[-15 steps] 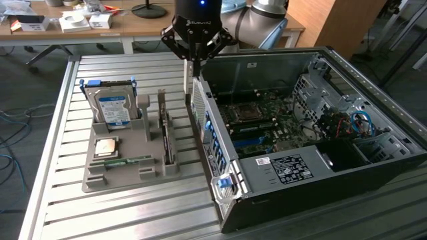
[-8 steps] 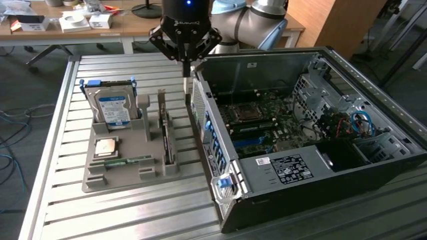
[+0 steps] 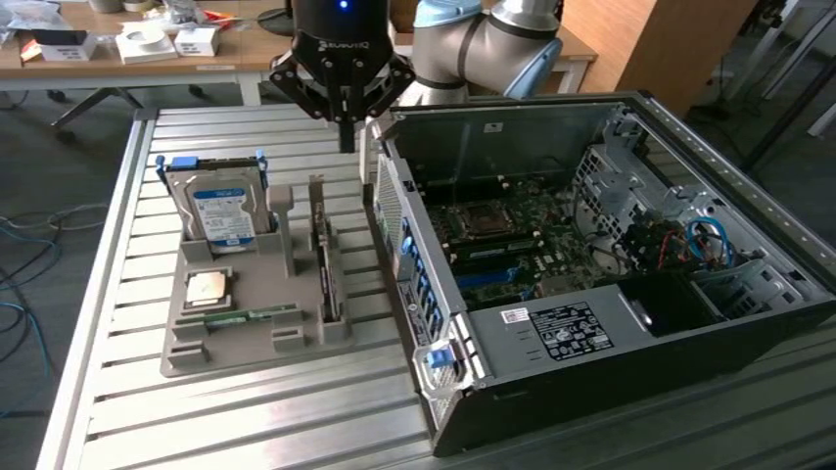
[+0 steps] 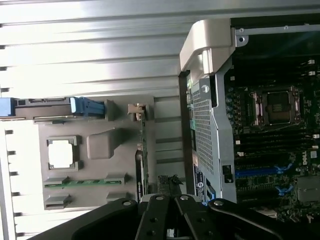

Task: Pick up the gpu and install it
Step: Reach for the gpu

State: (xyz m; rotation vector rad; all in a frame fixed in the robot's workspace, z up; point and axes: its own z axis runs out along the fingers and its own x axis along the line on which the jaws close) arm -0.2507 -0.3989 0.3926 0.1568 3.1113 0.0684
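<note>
At upper centre of the exterior view: gripper [image 3: 347,132], fingers pressed together, nothing between them. It hangs above the tabletop [image 3: 131,411], roughly over the strip between holder and case (height cannot be told).

Left of centre, on the tabletop: grey holder [image 3: 249,348], carrying the parts.
- gpu [image 3: 324,257]: stands on edge in the holder's slot on the side nearest the case, metal bracket at the end toward the hard drive; apart from the gripper.
- hard drive [image 3: 222,211]: upright at the holder's upper end.
- processor [image 3: 209,289]: lying flat in its recess; memory stick: on edge in its slots.

Right half: case [image 3: 523,392], side open, motherboard [image 3: 523,245] exposed; no card seated in it that I can make out.

Progress, by judgement: at the outset. The gpu is not grasped, lifted or carried across; the whole pick and the seating in the case are left.
</note>
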